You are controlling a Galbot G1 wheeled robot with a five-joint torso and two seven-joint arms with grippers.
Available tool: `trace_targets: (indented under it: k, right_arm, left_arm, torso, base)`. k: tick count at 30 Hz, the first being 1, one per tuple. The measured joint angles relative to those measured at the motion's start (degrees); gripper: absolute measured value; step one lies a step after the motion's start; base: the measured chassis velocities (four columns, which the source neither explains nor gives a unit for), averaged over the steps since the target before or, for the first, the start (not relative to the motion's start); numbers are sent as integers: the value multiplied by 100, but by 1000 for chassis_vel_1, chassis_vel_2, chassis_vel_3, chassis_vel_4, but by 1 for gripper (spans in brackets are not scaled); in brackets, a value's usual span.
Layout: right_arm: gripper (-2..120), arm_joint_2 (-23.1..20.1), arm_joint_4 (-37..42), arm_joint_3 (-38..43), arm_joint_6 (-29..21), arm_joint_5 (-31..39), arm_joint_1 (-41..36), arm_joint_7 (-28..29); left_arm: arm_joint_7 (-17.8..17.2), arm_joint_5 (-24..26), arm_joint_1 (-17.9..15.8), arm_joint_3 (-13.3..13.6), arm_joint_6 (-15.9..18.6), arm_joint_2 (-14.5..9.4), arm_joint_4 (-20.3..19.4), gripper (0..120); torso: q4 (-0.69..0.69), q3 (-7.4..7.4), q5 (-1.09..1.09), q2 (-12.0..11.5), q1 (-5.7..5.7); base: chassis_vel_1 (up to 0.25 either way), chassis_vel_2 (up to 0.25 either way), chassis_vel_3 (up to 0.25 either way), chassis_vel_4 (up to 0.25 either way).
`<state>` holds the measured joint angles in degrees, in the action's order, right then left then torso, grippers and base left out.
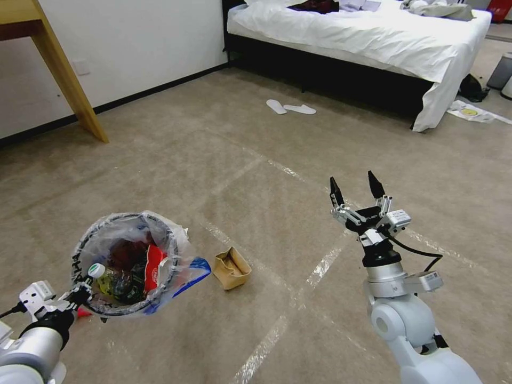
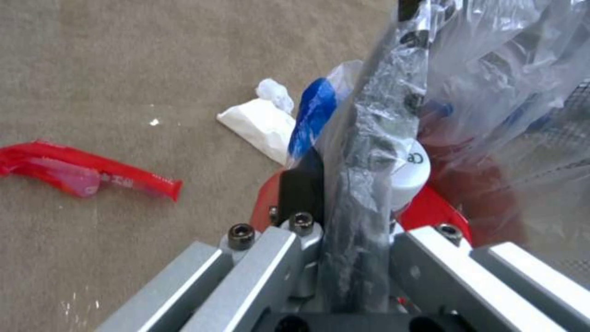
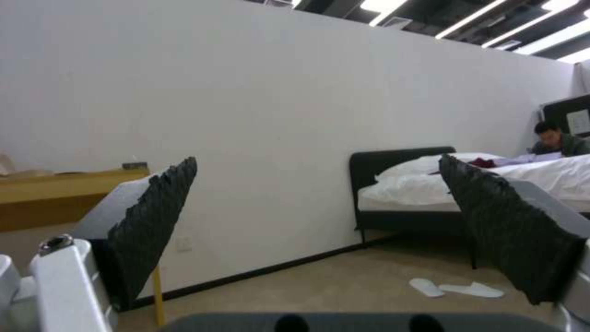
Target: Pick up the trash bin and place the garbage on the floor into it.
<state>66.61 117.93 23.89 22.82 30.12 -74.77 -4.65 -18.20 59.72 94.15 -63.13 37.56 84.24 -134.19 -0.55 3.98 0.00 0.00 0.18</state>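
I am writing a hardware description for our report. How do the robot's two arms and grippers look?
Both arms have white and silver rounded shells with a black collar before the wrist. The right gripper has two pointed black fingers with ribbed pads on a silver metal linkage, and a black cable loops beside its wrist. The left gripper has the same silver frame with dark bolts.

The trash bin (image 1: 128, 266) has a black rim under a clear liner with a blue edge; inside it show red wrappers, a white bottle cap and a green label. Beside it on the beige carpet (image 1: 213, 160), crossed by pale whitish lines, lies a tan cardboard box (image 1: 231, 268). A red wrapper (image 2: 86, 173) with white print and a white tissue wad (image 2: 258, 124) lie below the left pincer (image 2: 344, 221), silver with a black finger. The right pincer (image 1: 356, 191) has black ribbed pads on silver links. White slippers (image 1: 290, 108), white bedding (image 1: 373, 32) on a black frame, yellow wooden desk (image 1: 48, 42)
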Motion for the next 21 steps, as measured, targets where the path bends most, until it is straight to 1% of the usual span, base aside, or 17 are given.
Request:
trace_targets:
  k: [3, 16, 21]
  right_arm:
    - [100, 4, -17, -45, 0, -3, 12, 2]
    - [100, 13, -109, -89, 24, -26, 35, -2]
    - [100, 35, -137, -99, 33, -42, 51, -5]
  left_arm:
    - [0, 1, -3, -5, 0, 1, -4, 0]
    - [-9, 5, -31, 9, 0, 9, 2, 0]
    - [-12, 6, -32, 8, 0, 6, 15, 0]
  torso:
    - [1, 0, 0, 0, 0]
    - [0, 0, 0, 0, 0]
    - [0, -1, 0, 0, 0]
  base:
    - [-36, 53, 77, -43]
    - [-47, 36, 33, -46]
    - [-13, 17, 16, -21]
